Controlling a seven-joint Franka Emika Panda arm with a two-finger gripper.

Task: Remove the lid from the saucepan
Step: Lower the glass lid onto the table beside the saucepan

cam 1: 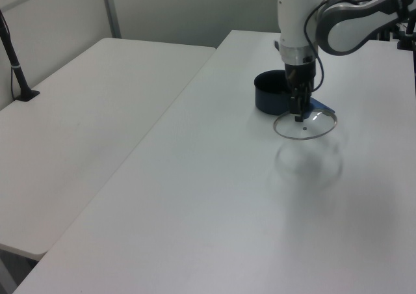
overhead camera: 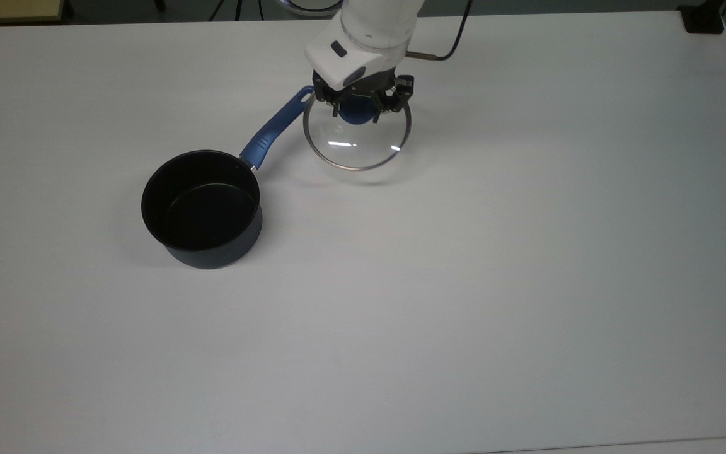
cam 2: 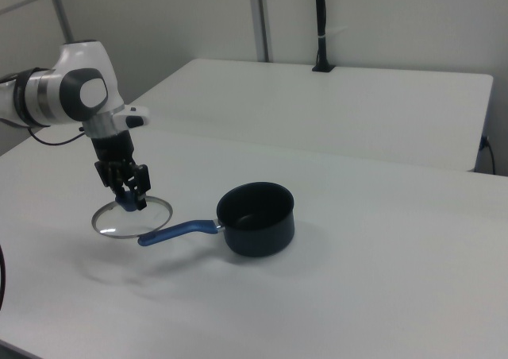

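The saucepan (overhead camera: pixel 202 208) stands open on the white table (overhead camera: pixel 464 284), dark navy with a black inside. Its long blue handle (overhead camera: pixel 271 135) points toward the top view's upper right. The lid (overhead camera: pixel 357 148), clear glass with a metal rim, hangs level a little above the table beside the handle's end, and it casts a faint shadow below. My gripper (overhead camera: pixel 358 112) is shut on the lid's blue knob (overhead camera: pixel 357 116). In the left view the lid (cam 1: pixel 312 126) hangs right of the saucepan (cam 1: pixel 270 92), under the gripper (cam 1: pixel 300 112). In the right view the lid (cam 2: pixel 119 220), the gripper (cam 2: pixel 129 202) and the saucepan (cam 2: pixel 255 218) show from the other side.
A dark cable (overhead camera: pixel 451 38) runs from the wrist toward the top view's upper edge. A black block (overhead camera: pixel 703 19) sits at the table's corner in the top view's upper right. A second white table (cam 1: pixel 97 112) adjoins, with a black clamped post (cam 1: pixel 16 60).
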